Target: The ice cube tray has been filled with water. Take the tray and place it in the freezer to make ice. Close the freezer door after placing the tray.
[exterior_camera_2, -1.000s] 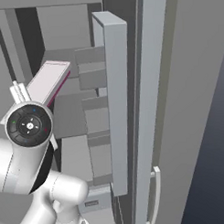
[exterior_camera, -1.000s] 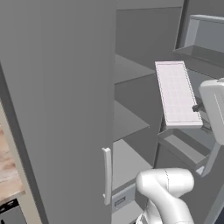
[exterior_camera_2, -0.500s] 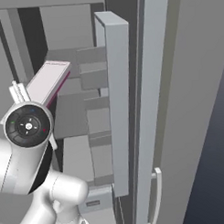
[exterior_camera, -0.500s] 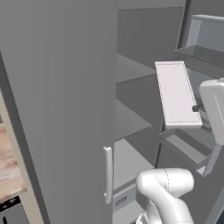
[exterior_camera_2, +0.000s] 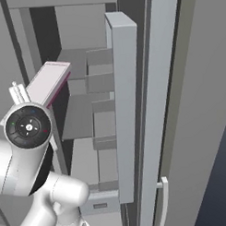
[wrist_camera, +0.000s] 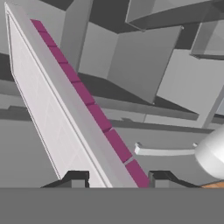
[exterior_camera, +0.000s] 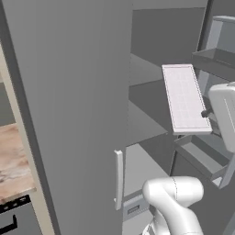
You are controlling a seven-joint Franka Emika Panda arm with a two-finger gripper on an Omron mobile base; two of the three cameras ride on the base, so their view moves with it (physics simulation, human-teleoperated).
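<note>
My gripper [wrist_camera: 118, 178] is shut on the ice cube tray [wrist_camera: 65, 113], a pale lavender slab with a dark pink edge that runs up and away between the two finger tips. In the left base view the tray [exterior_camera: 183, 97] hangs tilted in front of the open freezer [exterior_camera: 147, 96], level with its grey inner shelves, with the gripper [exterior_camera: 206, 113] at its near right corner. Seen from the right base, the tray [exterior_camera_2: 48, 83] points into the compartment. The freezer door [exterior_camera_2: 126, 109] stands open, edge-on, with grey shelf bins [exterior_camera_2: 101, 83] inside.
The wider plain grey door [exterior_camera: 69, 114] is closed to the left, with a pale bar handle [exterior_camera: 118, 179]. A wooden counter [exterior_camera: 13, 165] lies at the far left. The open door's bins [exterior_camera: 215, 57] stand close on the right of the tray.
Both base views have shifted a little to the right, so the base has moved. The tray stays in the gripper with the same tilt.
</note>
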